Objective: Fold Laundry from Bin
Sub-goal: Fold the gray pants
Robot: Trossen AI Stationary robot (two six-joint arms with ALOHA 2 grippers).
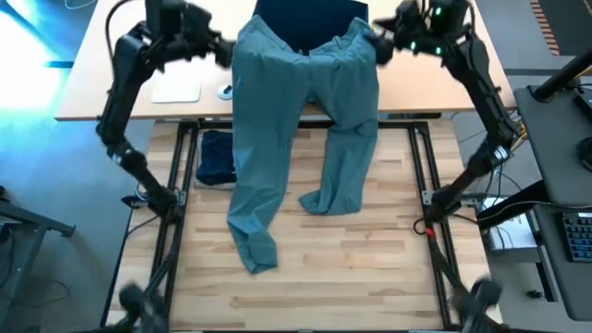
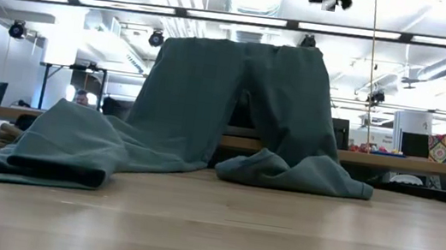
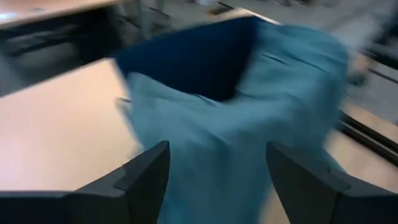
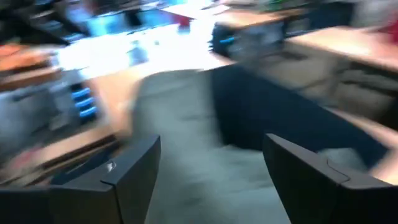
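Observation:
A large teal-green pair of trousers (image 1: 305,120) from the laundry hangs with its waist over the navy bin (image 1: 310,20) at the table's back. Both legs run forward onto the wooden top, the left one (image 2: 55,150) longer. My left gripper (image 1: 225,51) is at the waist's left corner, open, with nothing between its fingers (image 3: 146,180). At the right corner my right gripper (image 1: 381,46) is also open and empty, seen past its fingers (image 4: 134,174). The cloth (image 3: 249,124) and bin (image 3: 199,62) lie just beyond the left fingers. A navy garment (image 1: 215,157) lies crumpled left of the trousers.
A flat white device (image 1: 176,88) and a small round object (image 1: 225,91) rest on the desk at the back left. Black frame rails (image 1: 176,176) run along both sides of the wooden top. A desk with a keyboard (image 1: 578,231) stands at the right.

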